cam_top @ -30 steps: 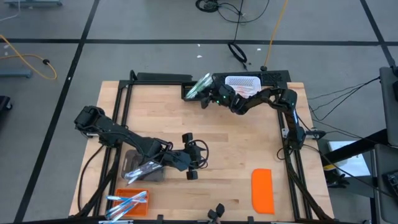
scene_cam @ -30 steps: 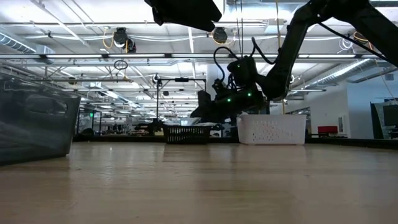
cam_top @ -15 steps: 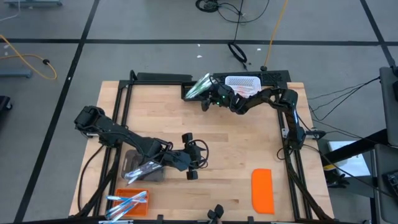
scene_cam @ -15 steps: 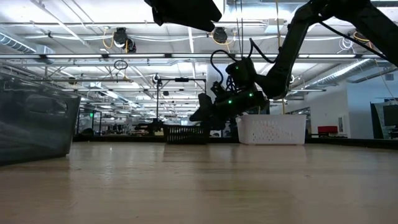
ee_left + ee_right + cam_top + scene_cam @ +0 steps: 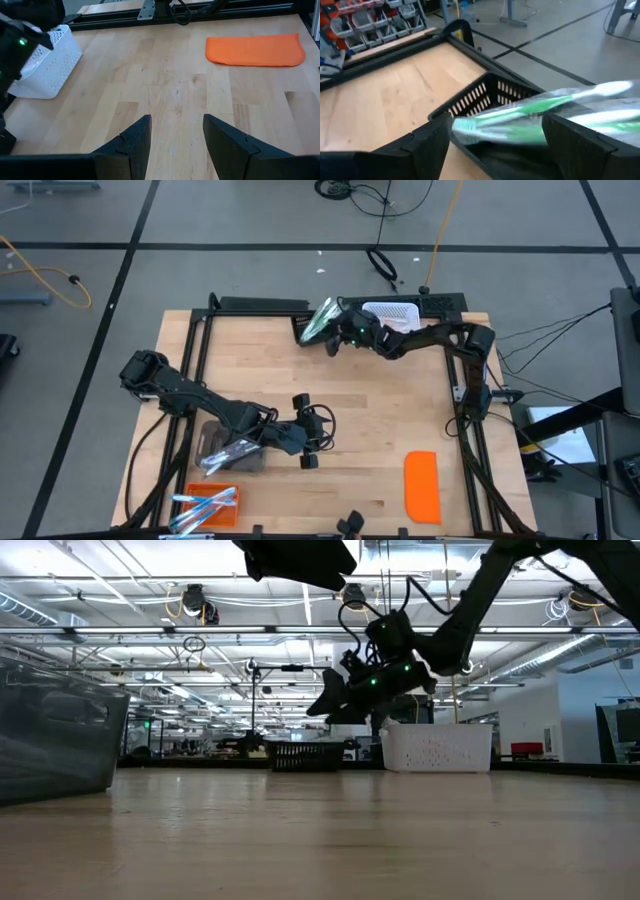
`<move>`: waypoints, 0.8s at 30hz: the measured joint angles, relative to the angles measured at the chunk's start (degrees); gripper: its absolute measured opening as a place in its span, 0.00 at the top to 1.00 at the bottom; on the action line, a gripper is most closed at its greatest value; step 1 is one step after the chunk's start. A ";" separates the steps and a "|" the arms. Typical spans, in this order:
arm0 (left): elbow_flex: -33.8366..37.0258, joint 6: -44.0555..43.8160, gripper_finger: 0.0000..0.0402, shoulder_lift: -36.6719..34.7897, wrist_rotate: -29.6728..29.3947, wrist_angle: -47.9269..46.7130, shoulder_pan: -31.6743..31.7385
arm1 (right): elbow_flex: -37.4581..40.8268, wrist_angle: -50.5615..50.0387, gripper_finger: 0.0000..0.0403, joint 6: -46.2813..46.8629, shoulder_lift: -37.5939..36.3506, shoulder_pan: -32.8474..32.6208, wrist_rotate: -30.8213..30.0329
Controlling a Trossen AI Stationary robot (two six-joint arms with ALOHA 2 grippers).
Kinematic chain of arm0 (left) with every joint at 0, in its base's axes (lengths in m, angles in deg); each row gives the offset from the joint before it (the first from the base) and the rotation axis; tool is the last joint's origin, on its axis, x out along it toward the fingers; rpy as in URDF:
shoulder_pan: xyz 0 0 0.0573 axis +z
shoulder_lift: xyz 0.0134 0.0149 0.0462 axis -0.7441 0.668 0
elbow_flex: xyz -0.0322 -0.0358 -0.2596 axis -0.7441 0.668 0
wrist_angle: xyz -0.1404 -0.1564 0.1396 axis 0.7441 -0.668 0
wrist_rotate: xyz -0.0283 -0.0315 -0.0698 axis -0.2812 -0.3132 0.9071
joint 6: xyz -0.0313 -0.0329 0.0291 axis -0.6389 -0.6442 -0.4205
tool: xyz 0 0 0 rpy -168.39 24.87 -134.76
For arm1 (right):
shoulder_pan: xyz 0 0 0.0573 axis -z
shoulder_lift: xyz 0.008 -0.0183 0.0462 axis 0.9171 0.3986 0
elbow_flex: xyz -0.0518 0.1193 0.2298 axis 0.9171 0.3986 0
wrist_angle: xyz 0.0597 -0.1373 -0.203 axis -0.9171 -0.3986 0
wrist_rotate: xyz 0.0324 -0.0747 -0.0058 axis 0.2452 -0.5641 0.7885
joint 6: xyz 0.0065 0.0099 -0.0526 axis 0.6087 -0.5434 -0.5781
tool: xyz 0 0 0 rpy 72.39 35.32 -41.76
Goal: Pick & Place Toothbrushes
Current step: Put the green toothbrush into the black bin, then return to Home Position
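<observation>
Pale wooden tabletop (image 5: 370, 410), ringed by a dark rail, lies mostly bare between the arms. At its far edge the right claw (image 5: 328, 332) hangs above the black basket (image 5: 312, 328), fingers spread wide; a wrapped green toothbrush (image 5: 530, 112) lies across the basket just ahead of its tips, seemingly let go so it lands inside. Beside it sits a white basket (image 5: 390, 313). More toothbrushes (image 5: 205, 502) wait in an orange tray behind the left claw (image 5: 309, 432), which idles spread and empty over open wood, the orange lid (image 5: 421, 485) well off to one side.
</observation>
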 joint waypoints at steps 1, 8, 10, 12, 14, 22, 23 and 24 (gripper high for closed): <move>0.00 -0.02 0.55 0.00 -0.02 0.00 0.02 | 0.00 -1.11 0.25 -0.02 -0.78 0.07 -0.06; 0.00 -0.07 0.55 0.00 -0.02 0.00 0.01 | 0.00 -6.08 0.25 -0.66 -2.98 -0.58 -0.09; 0.00 -0.09 0.55 0.00 -0.02 0.00 0.00 | -0.03 -7.34 0.26 -0.91 -2.86 -0.71 -0.10; 0.00 -0.09 0.55 0.00 -0.02 0.00 0.01 | 0.02 -8.08 0.26 -1.46 -2.71 -0.99 -0.11; 0.00 -0.09 0.55 0.00 -0.04 -0.01 0.00 | 0.02 -7.84 0.26 -1.64 -2.86 -1.22 -0.13; 0.00 -0.09 0.55 0.00 -0.17 -0.15 0.00 | 0.02 -13.28 0.26 -3.62 -6.99 -4.36 0.18; 0.00 -0.10 0.55 0.00 -0.18 -0.15 0.00 | 0.02 -15.03 0.26 -4.58 -8.28 -4.96 0.20; 0.00 -0.11 0.55 0.00 -0.20 -0.15 0.02 | 0.02 -17.01 0.26 -5.47 -9.73 -5.63 0.24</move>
